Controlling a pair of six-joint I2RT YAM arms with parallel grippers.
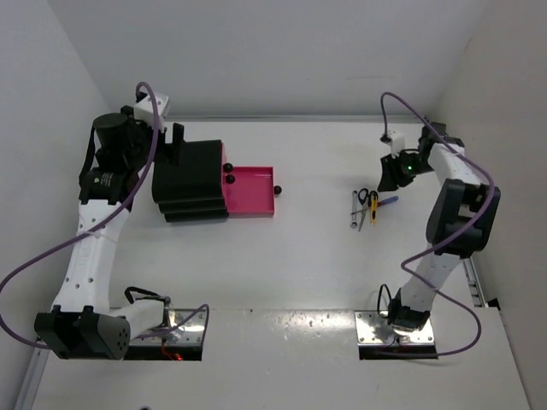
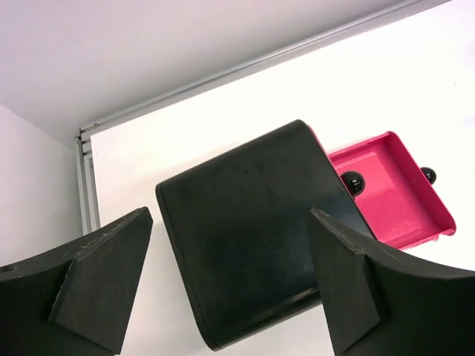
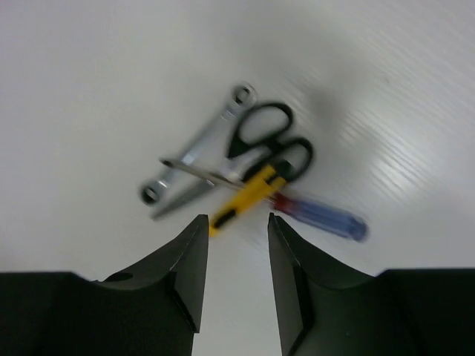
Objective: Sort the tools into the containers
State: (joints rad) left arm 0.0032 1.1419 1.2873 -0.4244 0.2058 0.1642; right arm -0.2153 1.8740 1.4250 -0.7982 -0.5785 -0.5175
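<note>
A black drawer unit (image 1: 190, 181) stands at the back left with one magenta-pink drawer (image 1: 249, 191) pulled out to the right; it looks empty. My left gripper (image 2: 230, 285) is open, above and behind the unit (image 2: 249, 230). The tools lie in a pile right of centre: black-handled scissors (image 3: 256, 141), a silver wrench (image 3: 194, 156), a yellow cutter (image 3: 245, 196) and a blue-handled tool (image 3: 326, 219). My right gripper (image 3: 237, 256) is open and empty, hovering above the pile's back right side, by the scissors' handles. In the top view it (image 1: 395, 175) sits right of the pile (image 1: 367, 207).
White walls close the table at the back and sides. A metal rail (image 2: 245, 67) runs along the back edge. Black round knobs (image 1: 279, 189) stick out from the drawers. Purple cables loop from both arms.
</note>
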